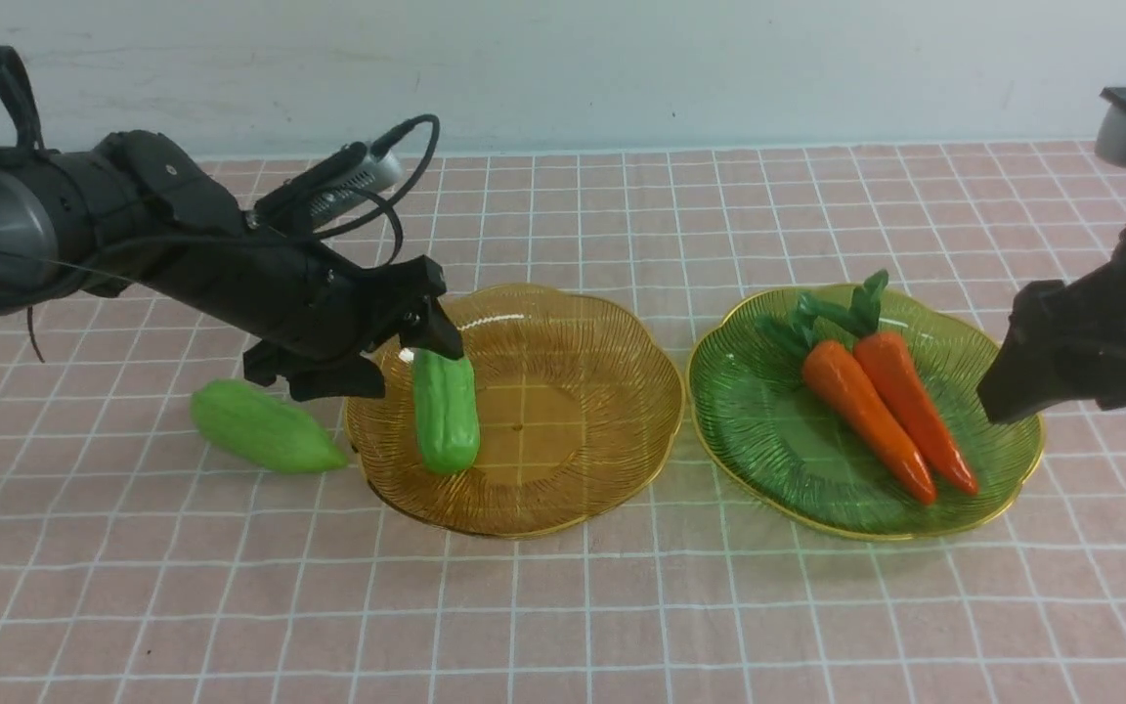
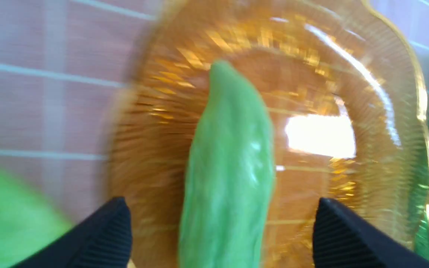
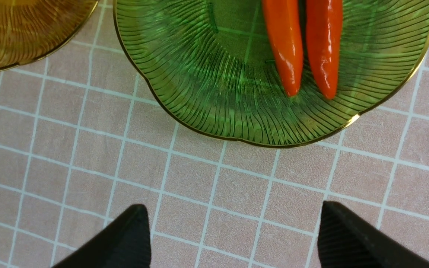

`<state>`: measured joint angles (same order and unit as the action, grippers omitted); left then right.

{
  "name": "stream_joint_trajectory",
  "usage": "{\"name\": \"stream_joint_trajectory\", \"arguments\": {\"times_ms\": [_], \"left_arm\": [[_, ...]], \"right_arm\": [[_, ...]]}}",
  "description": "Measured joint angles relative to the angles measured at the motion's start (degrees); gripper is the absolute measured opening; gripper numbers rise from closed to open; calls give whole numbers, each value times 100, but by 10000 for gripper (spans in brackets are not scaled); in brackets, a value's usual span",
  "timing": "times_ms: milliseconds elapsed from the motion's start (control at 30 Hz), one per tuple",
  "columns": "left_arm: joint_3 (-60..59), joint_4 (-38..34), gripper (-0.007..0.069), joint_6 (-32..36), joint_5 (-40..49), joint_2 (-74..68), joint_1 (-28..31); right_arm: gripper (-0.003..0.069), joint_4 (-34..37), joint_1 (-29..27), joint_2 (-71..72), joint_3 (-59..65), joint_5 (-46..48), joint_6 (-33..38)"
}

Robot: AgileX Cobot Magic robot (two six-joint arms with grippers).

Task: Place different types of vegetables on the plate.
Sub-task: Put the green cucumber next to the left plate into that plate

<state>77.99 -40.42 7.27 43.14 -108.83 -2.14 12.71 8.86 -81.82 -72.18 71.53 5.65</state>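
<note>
Left pincer [image 1: 395,360] spread wide around gourd [image 1: 446,411] at amber plate [image 1: 622,332] left edge. Pointed gourd [image 1: 265,428] on table [image 1: 563,606] beside it: likely light, stiff, slippery (grasp mid-body). 2 carrots [image 1: 856,396] on green plate [image 1: 749,420]. Right pincer [image 3: 233,210] spread, empty.

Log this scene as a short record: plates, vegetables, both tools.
amber plate: on the robot's left, holds the stubby gourd
green plate: on the robot's right, holds both carrots, side by side, leafy tops toward the wall
pointed gourd: on the checked cloth, left of the amber plate, not on any plate
left tool: over the stubby gourd, jaws open, gaps on both sides
right tool: open, nothing between its jaws, near the green plate
</note>
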Motion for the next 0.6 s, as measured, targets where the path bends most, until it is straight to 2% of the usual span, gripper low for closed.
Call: {"name": "stream_joint_trajectory", "arguments": {"times_ms": [167, 233, 333, 433, 600], "left_arm": [[91, 573, 554, -376, 762, 103, 755], [91, 812, 535, -596, 810, 98, 828], [92, 1315, 494, -1331, 797, 22, 899], [92, 1483, 472, -1871, 697, -86, 899], [92, 1586, 458, -2332, 505, -278, 899]], "right_arm": [[547, 0, 0, 0, 0, 0, 0], [547, 6, 0, 0, 0, 0, 0], [547, 13, 0, 0, 0, 0, 0], [547, 50, 0, 0, 0, 0, 0], [547, 78, 0, 0, 0, 0, 8]]}}
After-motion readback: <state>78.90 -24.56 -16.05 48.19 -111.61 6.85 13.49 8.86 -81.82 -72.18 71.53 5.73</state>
